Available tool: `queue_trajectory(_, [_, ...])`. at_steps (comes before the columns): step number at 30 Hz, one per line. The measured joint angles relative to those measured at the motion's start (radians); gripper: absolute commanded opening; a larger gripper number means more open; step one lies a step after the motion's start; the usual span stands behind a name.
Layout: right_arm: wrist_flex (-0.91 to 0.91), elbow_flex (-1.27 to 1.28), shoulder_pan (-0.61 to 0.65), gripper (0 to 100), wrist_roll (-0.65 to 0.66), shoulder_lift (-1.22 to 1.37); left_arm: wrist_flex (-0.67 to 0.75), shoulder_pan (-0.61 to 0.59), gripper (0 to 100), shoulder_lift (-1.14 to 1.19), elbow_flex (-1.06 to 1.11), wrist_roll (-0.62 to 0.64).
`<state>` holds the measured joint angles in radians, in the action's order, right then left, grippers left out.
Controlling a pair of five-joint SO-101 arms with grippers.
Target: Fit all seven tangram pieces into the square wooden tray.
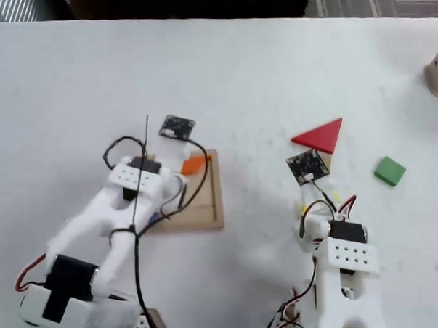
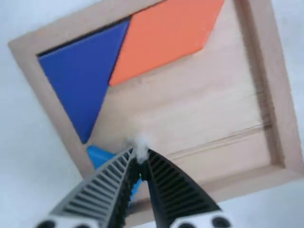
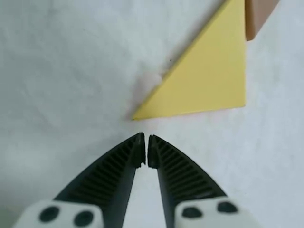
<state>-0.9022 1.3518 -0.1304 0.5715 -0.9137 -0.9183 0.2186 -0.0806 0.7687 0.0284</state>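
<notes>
One yellow triangle [image 3: 209,80] lies on the desk [image 3: 71,57] just ahead of the right end effector [image 3: 145,141], its nearest corner toward tips pinched together on nothing.

We log the table [image 1: 258,68] as plain white. Tray [image 2: 266,95] on the left: pale wood, faint grain lines. In it there's a dark blue triangle [image 2: 80,80] and an orange parallelogram [image 2: 166,33]. A light blue piece [image 2: 100,156] sits at its rim. On the right: red triangle [image 1: 319,135], green square [image 1: 389,170] further right. Yellow triangle [image 3: 209,80], and touching its corner a piece [image 3: 259,14] we read as tan, possibly pinkish-brown. Left gripper [image 2: 137,159] and right gripper [image 3: 145,145]: black, ribbed pattern, white bases. Left arm [image 1: 90,220] and right arm [image 1: 347,260]: white with black blocks.
</notes>
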Motion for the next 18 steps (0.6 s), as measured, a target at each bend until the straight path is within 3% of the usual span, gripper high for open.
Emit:
queue_trajectory(8, [0.000,0.000,0.000,2.1,0.000,0.000,-0.018,-0.126,2,0.000,-0.002,-0.029])
queue_trajectory(18, [0.000,0.000,0.015,2.1,0.000,0.000,-0.107,-0.091,2,0.000,-0.054,-0.084])
